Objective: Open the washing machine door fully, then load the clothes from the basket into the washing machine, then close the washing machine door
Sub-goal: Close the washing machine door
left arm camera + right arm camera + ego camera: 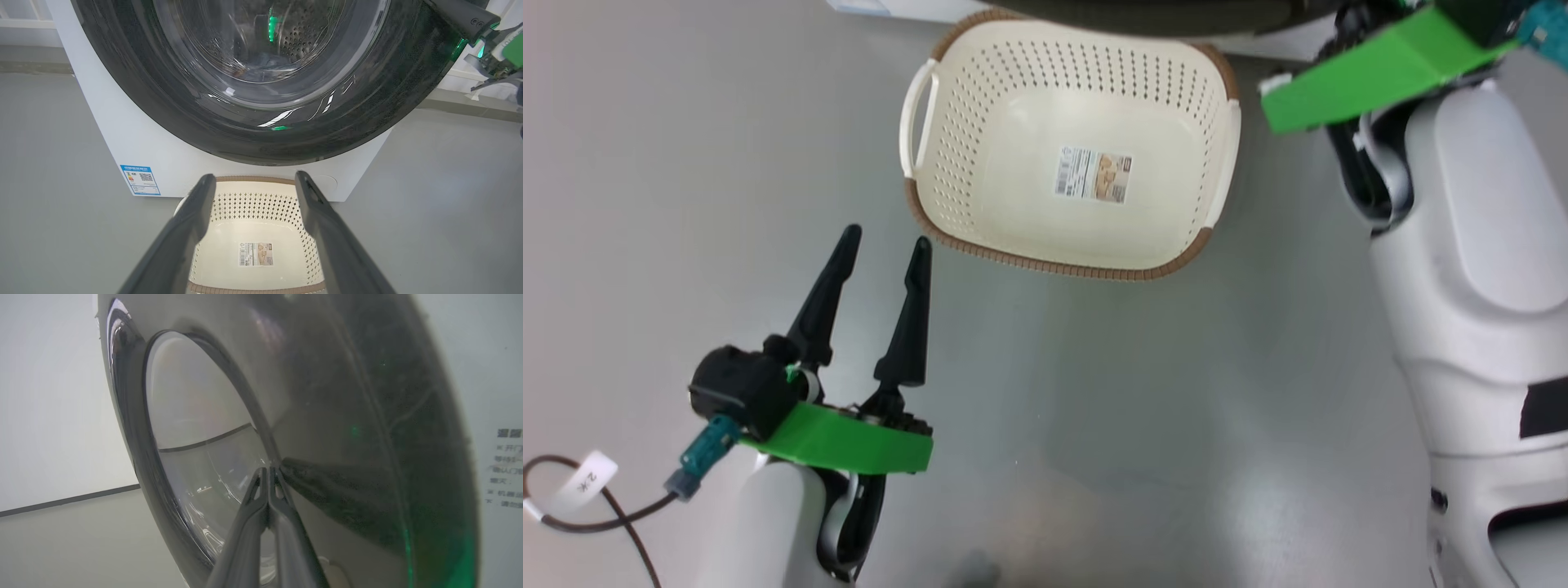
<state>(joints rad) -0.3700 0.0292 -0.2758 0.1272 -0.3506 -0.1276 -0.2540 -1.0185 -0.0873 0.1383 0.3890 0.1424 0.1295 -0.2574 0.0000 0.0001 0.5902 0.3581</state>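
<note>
A: State of the left gripper (887, 239)?
B: Hanging wide open over the floor (686, 163), holding nothing, pointing toward the basket (947, 204).
A: And the right gripper (267, 470)?
B: Fingers are pressing together, gripping nothing. Tips are resting on the door (327, 416), at the edge of its glass (188, 416).
A: Door?
B: Sitting against the washing machine (135, 139). Can't tell if it's latching.
A: Clothes (265, 67)?
B: Showing bluish through the glass, lying low in the drum (302, 32). Basket is standing just in front of the machine, label (1094, 175) showing.

1 basket (980, 122), 1 washing machine (135, 139), 1 door (171, 94), perhaps 1 garment (265, 67).
</note>
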